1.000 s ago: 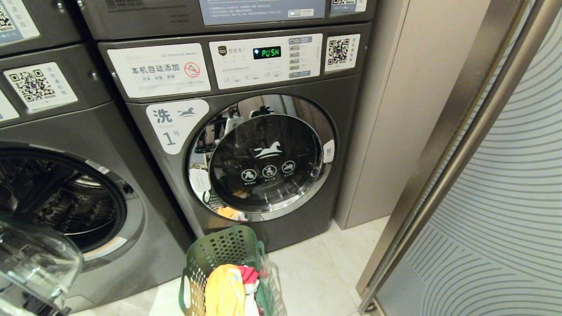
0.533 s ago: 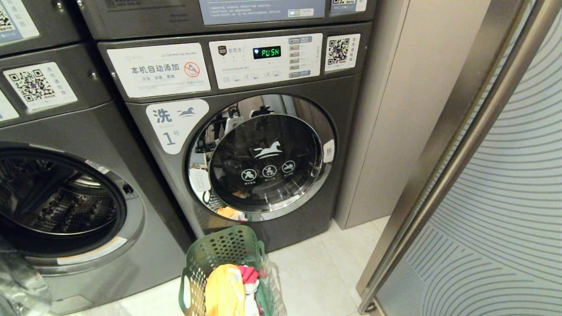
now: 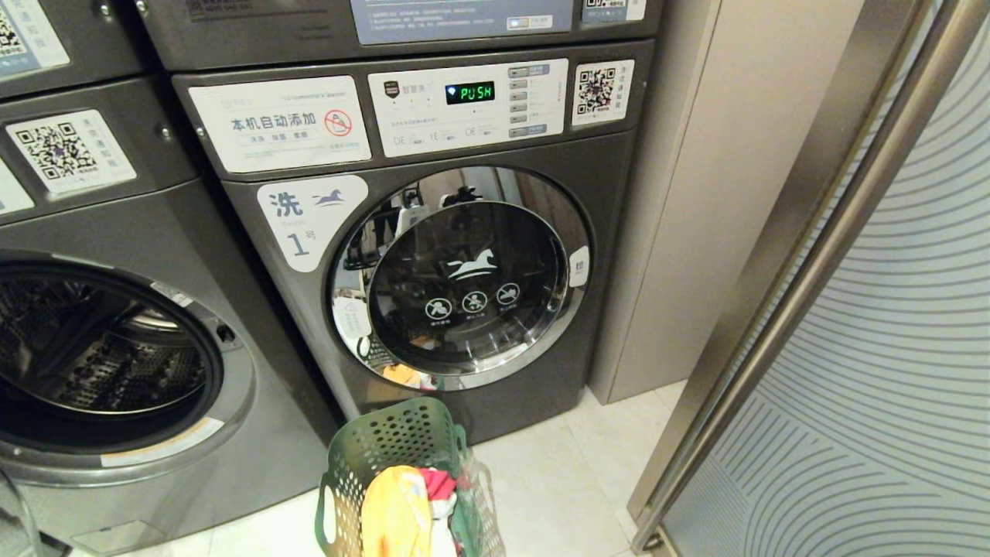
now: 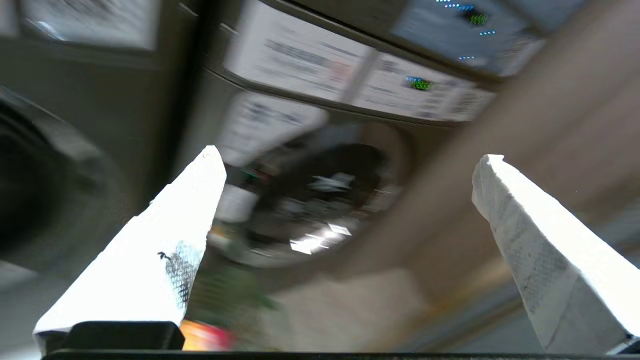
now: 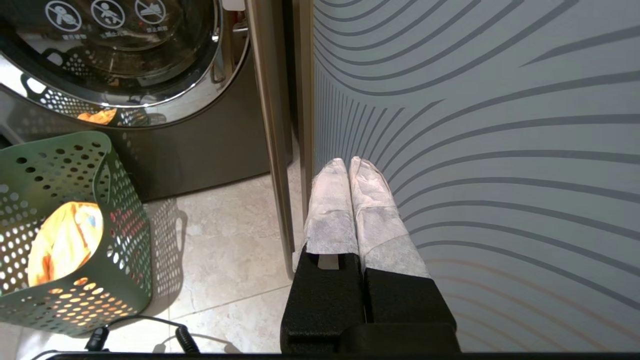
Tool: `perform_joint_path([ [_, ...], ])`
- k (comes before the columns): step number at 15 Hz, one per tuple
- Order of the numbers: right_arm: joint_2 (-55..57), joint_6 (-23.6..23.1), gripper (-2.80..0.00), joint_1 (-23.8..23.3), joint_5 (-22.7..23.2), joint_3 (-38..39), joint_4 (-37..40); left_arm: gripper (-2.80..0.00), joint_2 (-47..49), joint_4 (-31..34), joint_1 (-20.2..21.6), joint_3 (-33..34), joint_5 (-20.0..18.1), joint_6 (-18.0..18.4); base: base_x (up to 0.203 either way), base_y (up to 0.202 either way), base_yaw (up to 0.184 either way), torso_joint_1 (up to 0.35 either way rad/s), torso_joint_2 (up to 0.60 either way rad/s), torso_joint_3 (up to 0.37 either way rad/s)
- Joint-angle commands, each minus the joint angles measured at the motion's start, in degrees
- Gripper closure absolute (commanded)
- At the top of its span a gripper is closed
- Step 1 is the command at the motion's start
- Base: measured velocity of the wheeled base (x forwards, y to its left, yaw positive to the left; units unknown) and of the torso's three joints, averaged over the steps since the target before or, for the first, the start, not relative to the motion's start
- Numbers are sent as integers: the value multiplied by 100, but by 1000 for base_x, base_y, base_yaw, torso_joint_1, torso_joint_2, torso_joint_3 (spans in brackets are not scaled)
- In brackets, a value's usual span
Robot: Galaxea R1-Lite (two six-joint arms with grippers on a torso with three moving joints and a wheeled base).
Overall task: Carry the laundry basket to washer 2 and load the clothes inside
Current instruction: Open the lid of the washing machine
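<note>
So going left to right: the washer with the open drum [image 3: 100,356] is sitting at the far left of the head view, and the big change is that the glass door that was swinging across the bottom-left corner a second ago is basically gone now, we're only seeing a sliver of it at the very edge. We're assuming this one is washer 2, but its number label isn't showing, so can't confirm.

Our left gripper [image 4: 345,160] is out of the head view. Its wrist camera is showing its white-wrapped fingers [image 4: 165,240] spread wide apart with nothing between them, and beyond them a blurry washer 1 [image 3: 433,255], door closed.

The laundry basket [image 3: 387,449] is standing on the floor right in front of washer 1, same spot as before, with the clothes [image 3: 406,510] still piled inside, yellow-orange one on top.

Our right gripper [image 5: 350,165] is parked off to the right, fingers pressed together and empty, basket well off to its side, striped glass door [image 3: 874,371] just beside it.
</note>
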Motion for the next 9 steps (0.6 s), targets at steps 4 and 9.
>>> perform_joint_path([
  [4,7,-4,0,2,2,9,-4,-280,1418,126,-1757,330,2784,4407,0,0,0,0,0,0],
  [9,7,-4,0,2,2,9,-4,-280,1130,2017,-4872,161,5395,3811,0,0,0,0,0,0],
])
